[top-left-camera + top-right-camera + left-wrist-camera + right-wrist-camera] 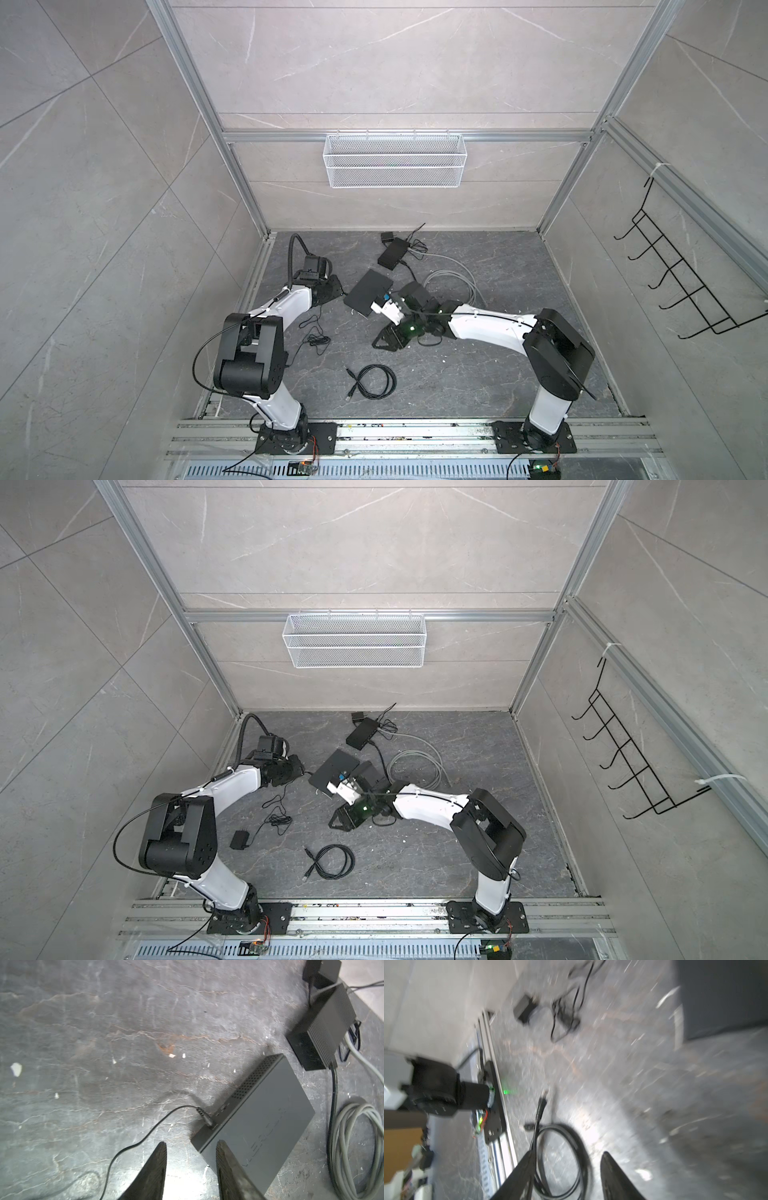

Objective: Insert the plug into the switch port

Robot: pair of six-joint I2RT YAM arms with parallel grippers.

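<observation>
The switch (259,1126) is a flat dark box lying on the grey floor, seen in both top views (368,291) (332,769). A black barrel plug (204,1118) on a thin black cord (135,1145) sits in a port on the switch's side edge. My left gripper (192,1142) is open and empty just short of that edge, with one finger (226,1167) in front of the switch's near corner. It shows in both top views (338,291) (297,769). My right gripper (566,1153) is open and empty over bare floor, between the switch and a coiled black cable (562,1159).
A smaller black box (392,253) with cables lies behind the switch. A grey cable coil (453,282) lies to the right of the switch. The black cable coil (374,382) lies near the front. A black power adapter (240,839) sits by the left arm. A wire basket (395,160) hangs on the back wall.
</observation>
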